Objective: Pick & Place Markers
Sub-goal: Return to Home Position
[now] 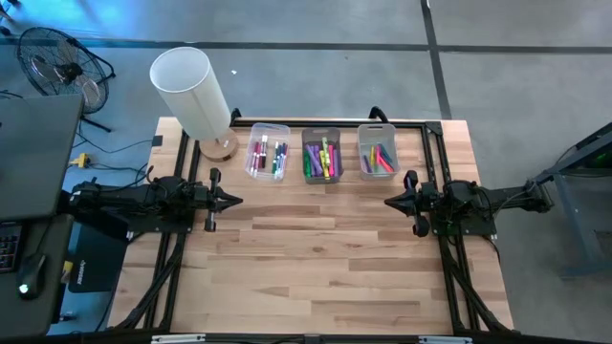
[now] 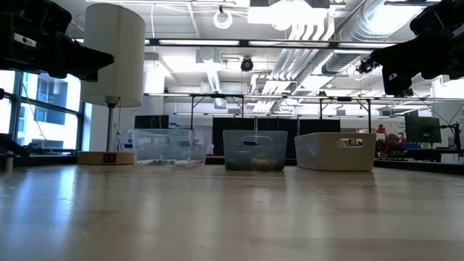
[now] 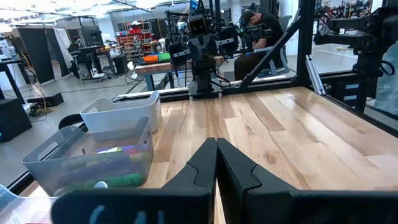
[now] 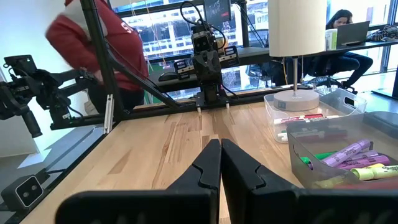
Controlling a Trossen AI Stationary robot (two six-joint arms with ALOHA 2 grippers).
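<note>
Markers lie in three bins at the table's far edge: a left bin (image 1: 269,152) with pink, white and blue ones, a middle bin (image 1: 322,156) with green, yellow and purple ones, and a right bin (image 1: 377,151) with pink, yellow and green ones. The middle bin's purple and green markers (image 4: 348,155) show in the right wrist view. My left gripper (image 1: 239,201) is shut and empty above the table's left side, pointing right. My right gripper (image 1: 387,202) is shut and empty above the right side, pointing left. Both hang above the table.
A white lamp (image 1: 194,92) on a round wooden base (image 1: 219,146) stands at the far left corner beside the left bin. Bare wooden tabletop (image 1: 316,258) lies between and in front of the arms. A person in red (image 4: 93,43) stands beyond the table.
</note>
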